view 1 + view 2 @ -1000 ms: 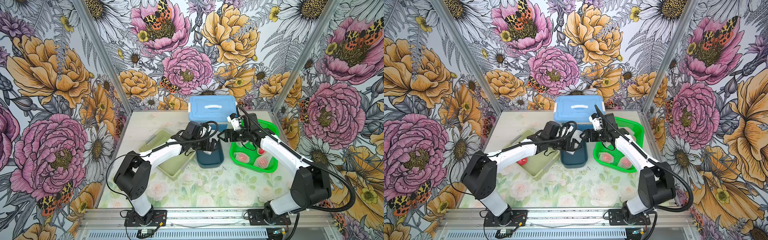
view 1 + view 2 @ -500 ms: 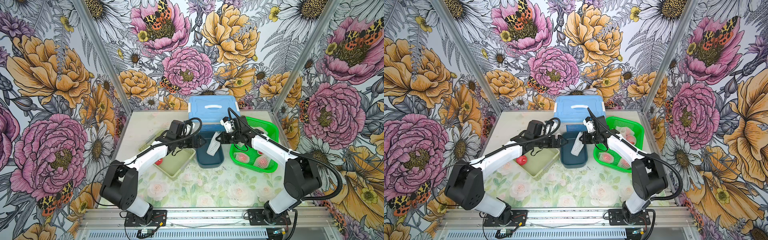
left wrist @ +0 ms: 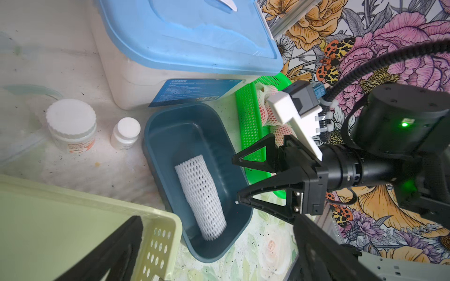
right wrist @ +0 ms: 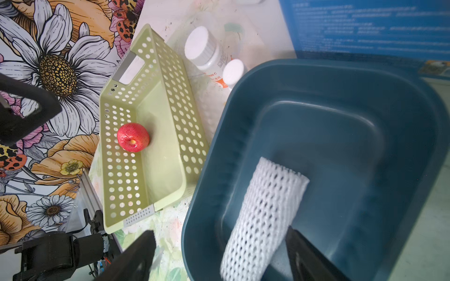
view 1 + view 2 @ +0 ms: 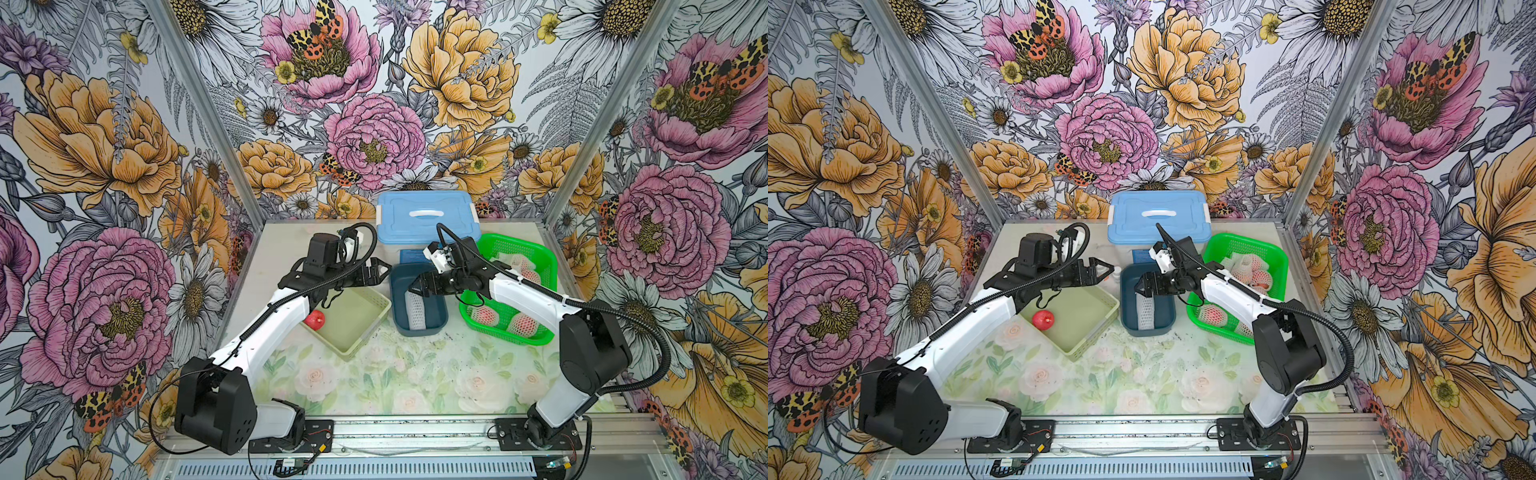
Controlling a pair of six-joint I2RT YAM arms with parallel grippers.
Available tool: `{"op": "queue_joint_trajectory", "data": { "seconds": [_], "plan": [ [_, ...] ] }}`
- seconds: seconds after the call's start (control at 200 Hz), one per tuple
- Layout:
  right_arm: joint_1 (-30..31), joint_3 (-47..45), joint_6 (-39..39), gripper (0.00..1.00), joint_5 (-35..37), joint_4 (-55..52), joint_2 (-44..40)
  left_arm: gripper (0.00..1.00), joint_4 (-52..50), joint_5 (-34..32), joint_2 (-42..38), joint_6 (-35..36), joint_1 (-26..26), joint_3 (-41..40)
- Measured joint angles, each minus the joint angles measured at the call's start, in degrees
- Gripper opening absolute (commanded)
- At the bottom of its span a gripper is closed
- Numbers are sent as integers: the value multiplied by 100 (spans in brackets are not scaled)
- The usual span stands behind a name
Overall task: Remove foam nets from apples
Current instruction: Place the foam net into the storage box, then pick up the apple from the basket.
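Floral-walled booth, floral-print tabletop (image 5: 415, 374).

- Left of centre: tray (image 5: 357, 322). One bare apple (image 5: 314, 320) sits at its left corner.
- Left gripper (image 5: 380, 272) hangs over the tray's far right corner, jaws wide, empty. A second ago it was over the bin beside the right gripper, so it has backed off.
- Two white bottles (image 3: 70, 126) stand between the tray and the box, touched by nothing.
- Centre, toward the back edge: bin (image 5: 434, 316). A net (image 5: 415, 309) lies flat and empty along its floor. Half a second ago that net dangled from the right gripper above the bin, so the drop is done.
- Right gripper (image 3: 237, 178) hovers over the middle of the bin, jaws spread, gripping nothing. The net's end lies just below it.
- Near the right edge: basket (image 5: 519, 245). Two netted apples (image 5: 485, 316) sit at its near end, with more netted ones at the far end; I can't count them.
- Back edge: lidded box (image 5: 428, 216), shut.

My read is that one cycle is complete: apple in the tray, net in the bin, both grippers free. Most of the job is still in the basket, so the next netted apple is likely to come from there.
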Motion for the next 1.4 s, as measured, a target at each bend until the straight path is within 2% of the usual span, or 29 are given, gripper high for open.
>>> {"op": "queue_joint_trajectory", "data": {
  "seconds": [0.155,0.305,0.41,0.581,0.766,0.896,1.156,1.246,1.321,1.401],
  "plan": [
    [-525,-140,-2,89,166,11,-455,99,-17,0,0,20,-4,0],
    [-1799,-428,-26,89,343,4,-1084,99,-20,2,-33,105,-4,0],
    [-2664,-444,-55,89,522,-4,-1187,99,-22,2,-109,127,-7,0],
    [-3421,-450,-107,89,1143,-57,-1117,99,-24,0,-232,151,-42,0],
    [-3595,-236,-308,86,1773,-162,-660,99,-26,2,-291,168,-70,-2],
    [-3600,107,-389,67,1989,-166,-129,99,-33,4,-295,168,-70,-4],
    [-3560,396,-527,54,2122,-166,258,99,-37,42,-380,210,-92,-160],
    [-3523,396,-566,44,2116,-164,282,99,-42,85,-380,212,-103,-192],
    [-3484,396,-555,44,2111,-166,313,99,-35,133,-385,212,-127,-192],
    [-3423,396,-557,49,2076,-166,313,99,-35,175,-385,214,-144,-192]
  ]
}}
